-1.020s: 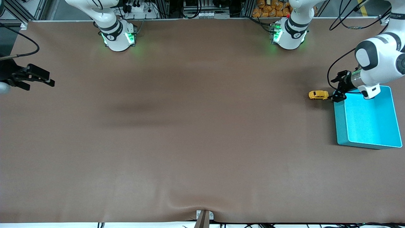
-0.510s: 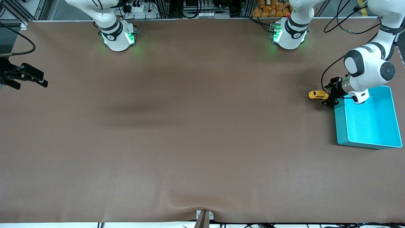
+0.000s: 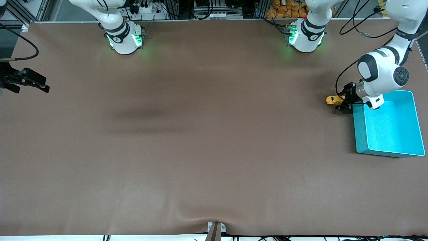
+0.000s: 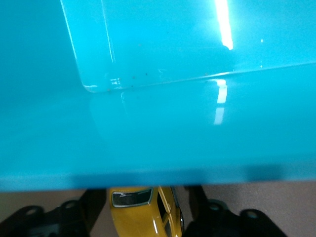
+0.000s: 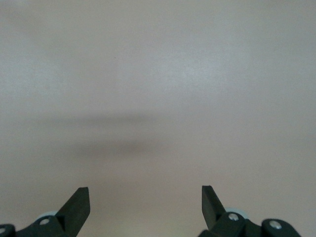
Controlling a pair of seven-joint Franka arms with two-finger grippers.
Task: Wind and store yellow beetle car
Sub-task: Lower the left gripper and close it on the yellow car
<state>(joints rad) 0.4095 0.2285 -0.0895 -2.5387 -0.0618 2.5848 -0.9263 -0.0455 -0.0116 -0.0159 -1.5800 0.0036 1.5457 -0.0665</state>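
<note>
The left gripper has slid away from the turquoise bin and onto the yellow beetle car, which has not moved. A second ago the gripper was just beside the car; now its fingers reach around the end of the car that points at the bin.

The car sits on the brown table, just beside the bin's corner that is farthest from the front camera. Its long side runs along the table, from the bin toward the right arm's end. In the left wrist view the car sits between the two black fingers, one on each side. They look close to the car's sides, but I cannot tell if they squeeze it yet.

The bin wall is very close to the gripper. I think that wall is the one thing that could get in the way when the car is lifted.

The right gripper waits well apart from the bin, at the right arm's end of the table, fingers spread wide and holding nothing.
</note>
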